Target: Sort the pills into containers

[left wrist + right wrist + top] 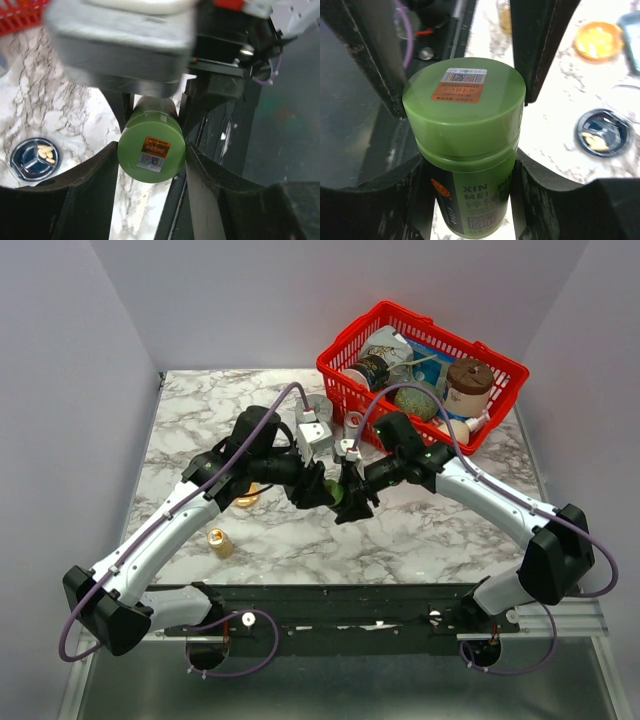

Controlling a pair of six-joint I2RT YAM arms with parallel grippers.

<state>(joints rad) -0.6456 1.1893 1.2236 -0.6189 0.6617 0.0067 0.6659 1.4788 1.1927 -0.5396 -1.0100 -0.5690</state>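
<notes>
Both arms meet mid-table [430, 530] rn, w/ a green bottle [475, 195] caught btwn them. It's held clear of the marble.

Right gripper [468, 165] has its fingers [550, 200] closed snug on the bottle's body, one each side of the label (reads XIN MEI). Left gripper [151, 150] comes in from the cap end. Its fingers [85, 190] press on both sides of the lid [135, 145], which has an orange sticker + barcode on top. Lid is on, no gap visible.

Containers are both on the table on the left arm's side of the bottle, a bit apart from each other:
- orange dish [577, 45] is empty. In the top view it just peeks out by the left forearm.
- dark blue dish [580, 132] w/ the pale centre holds a few pale pills [46, 152]. It's the nearer of the two to the bottle, but not touching it.

Other stuff: a small amber bottle [218, 541] stands upright nearer the front edge by the left arm, and a red basket [340, 380] full of jars etc sits at the far right corner.
</notes>
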